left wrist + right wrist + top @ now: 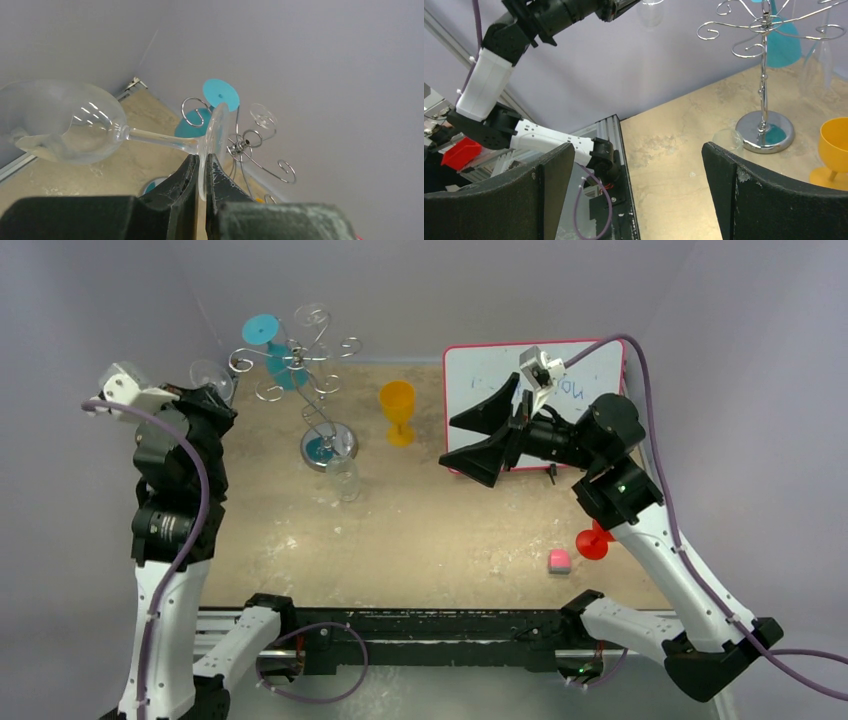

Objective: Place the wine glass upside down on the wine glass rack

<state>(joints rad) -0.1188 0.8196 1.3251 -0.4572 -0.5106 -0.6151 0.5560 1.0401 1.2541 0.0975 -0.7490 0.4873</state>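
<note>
Top external view: the tan surface carries the wine glass rack at its far left, its round base on the surface and its curled arms spread at the top. A teal glass already hangs upside down from 1 curl, foot above the wire. That is probably the pose wanted for the clear one.

The right end effector hovers over the whiteboard, well apart from the rack. It is spread wide and holds nothing, and seems to be parked out of the way.

The left end effector pinches the edge of the wine glass foot. The glass lies nearly sideways in the air, left of the rack. Its bowl points away and its foot faces the curls. This likely lets the stem slide into a free curl. Whether the foot touches wire, I cannot tell.

A yellow goblet stands right of the rack.
</note>
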